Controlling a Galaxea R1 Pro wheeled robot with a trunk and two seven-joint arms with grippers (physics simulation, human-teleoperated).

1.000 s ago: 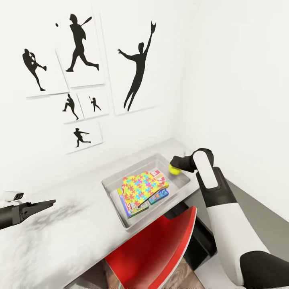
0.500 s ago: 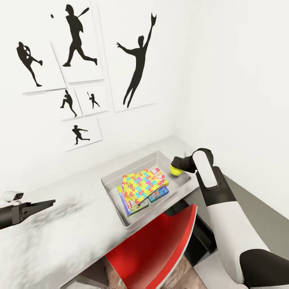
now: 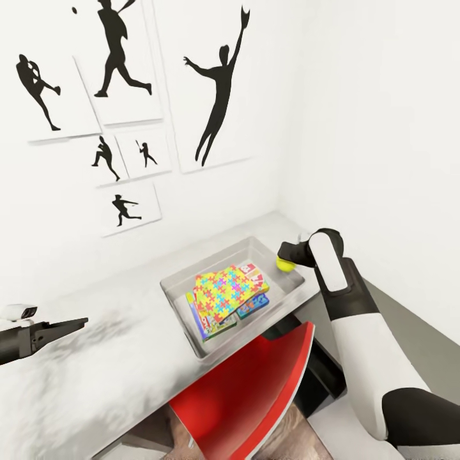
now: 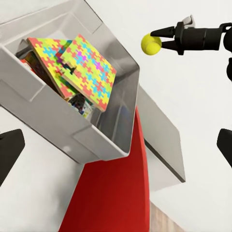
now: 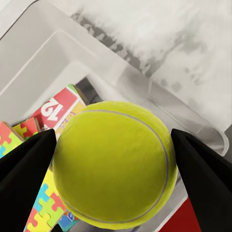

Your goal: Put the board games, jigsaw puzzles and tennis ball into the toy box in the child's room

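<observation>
The right gripper (image 3: pixel 285 260), fingers (image 5: pixel 29 164) clamped on the tennis ball (image 3: pixel 283 264), hangs over the toy box (image 3: pixel 185 297)'s far corner, while the left gripper (image 3: pixel 75 324) hovers spread and empty above the surface (image 3: pixel 115 358).

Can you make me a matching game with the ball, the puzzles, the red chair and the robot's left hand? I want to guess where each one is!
Things:
1. tennis ball
2. jigsaw puzzles
3. red chair
4. left gripper

Places:
A. lying on top of the game boxes inside the toy box
B. open, off to the side over the table
C. pinched in the right gripper, above the toy box's end
D. tucked in front of the table, below the toy box

Pairs: 1-C, 2-A, 3-D, 4-B
</observation>
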